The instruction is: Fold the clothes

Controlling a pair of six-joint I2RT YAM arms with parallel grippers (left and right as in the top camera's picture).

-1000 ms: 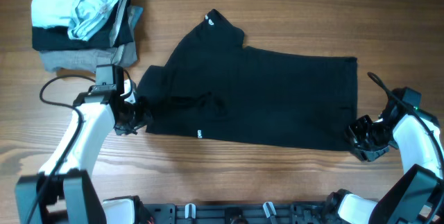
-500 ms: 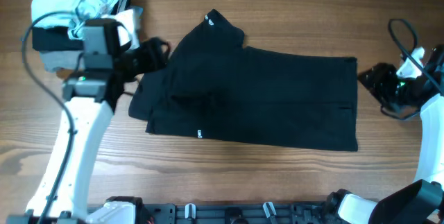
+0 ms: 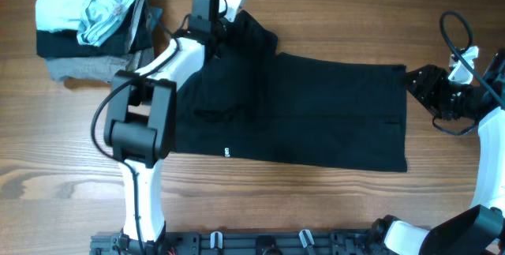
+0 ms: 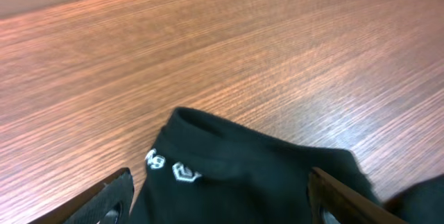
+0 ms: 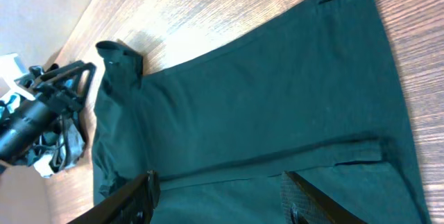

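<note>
A black shirt [image 3: 316,105] lies spread flat on the wooden table, a sleeve at the far side. My left gripper [image 3: 229,20] is open and hovers over the far sleeve. In the left wrist view the sleeve [image 4: 236,175], with a small white logo [image 4: 166,165], lies between the wide-apart fingers [image 4: 218,196]. My right gripper [image 3: 416,89] is open and empty at the shirt's right edge, near its far corner. In the right wrist view its fingers [image 5: 218,196] are spread above the shirt [image 5: 263,113]. The left arm hides part of the shirt's left side.
A stack of folded clothes [image 3: 91,22] in light blue, black and grey sits at the far left corner. Bare wooden table [image 3: 316,208] runs along the front of the shirt. A rail [image 3: 260,243] lies at the front edge.
My left gripper rose from the shirt's left edge and swung to the far sleeve. My right gripper moved from the near right corner to the far right edge. The shirt's left side now lies straighter.
</note>
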